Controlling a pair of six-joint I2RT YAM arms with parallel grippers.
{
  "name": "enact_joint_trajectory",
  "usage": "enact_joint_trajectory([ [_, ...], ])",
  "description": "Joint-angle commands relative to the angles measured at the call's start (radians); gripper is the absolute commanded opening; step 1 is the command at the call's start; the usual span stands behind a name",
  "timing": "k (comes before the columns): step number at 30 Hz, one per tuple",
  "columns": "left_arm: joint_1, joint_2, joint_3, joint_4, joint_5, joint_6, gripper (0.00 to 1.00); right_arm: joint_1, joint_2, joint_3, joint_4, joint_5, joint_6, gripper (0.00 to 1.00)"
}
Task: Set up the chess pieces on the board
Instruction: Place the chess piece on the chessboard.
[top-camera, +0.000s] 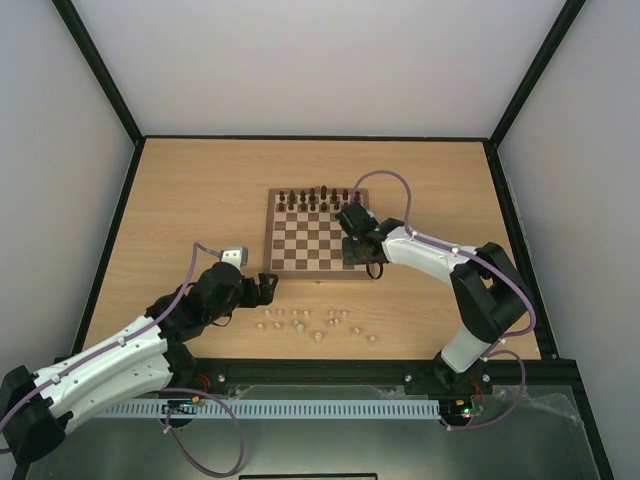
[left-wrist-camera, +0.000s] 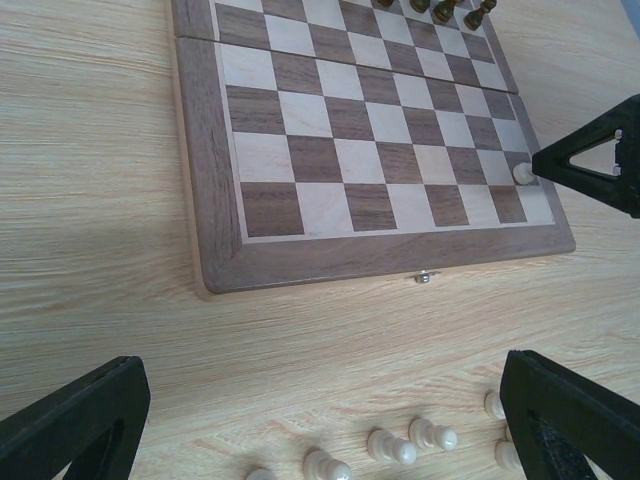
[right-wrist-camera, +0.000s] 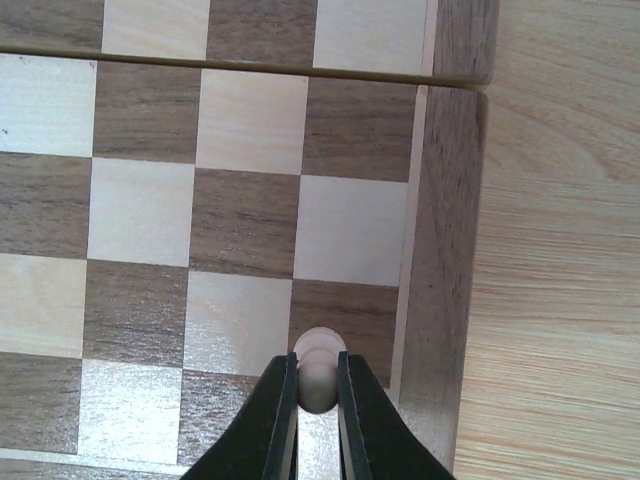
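Left gripper (top-camera: 266, 288) hangs with jaws wide apart and holding nothing, low over the table (top-camera: 190, 200) just off the board's (top-camera: 318, 273) near-left corner. Loose pale pieces (top-camera: 318, 322) lie scattered to its right, between the board's near edge and the arm bases. Dark pieces (top-camera: 315, 197) line the far edge, with open squares before them. The right gripper (right-wrist-camera: 317, 365) is clamped on one pale pawn (right-wrist-camera: 320, 342) at a dark square in the rightmost file, just inside the border, second row from the near edge.

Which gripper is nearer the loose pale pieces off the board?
Left. The left gripper hovers beside the loose pieces, jaws open; the right gripper is over the board, shut on a pawn.
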Motion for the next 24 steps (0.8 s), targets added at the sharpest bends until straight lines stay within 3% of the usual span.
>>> enact_joint_trajectory([
  [1, 0.01, 0.002, 0.013, -0.011, -0.014, -0.006, 0.99, -0.021, 0.026, 0.024, -0.005, -0.002, -0.021, 0.03],
  [7, 0.013, 0.003, 0.013, -0.013, -0.014, -0.004, 0.99, -0.032, 0.042, 0.03, -0.003, -0.013, -0.031, 0.05],
  [14, 0.015, 0.012, 0.016, -0.015, -0.014, -0.009, 0.99, -0.032, 0.012, 0.025, -0.014, -0.034, -0.034, 0.18],
  [24, 0.014, 0.021, 0.007, 0.0, -0.008, -0.025, 0.99, -0.032, -0.012, 0.036, -0.049, -0.011, -0.051, 0.2],
])
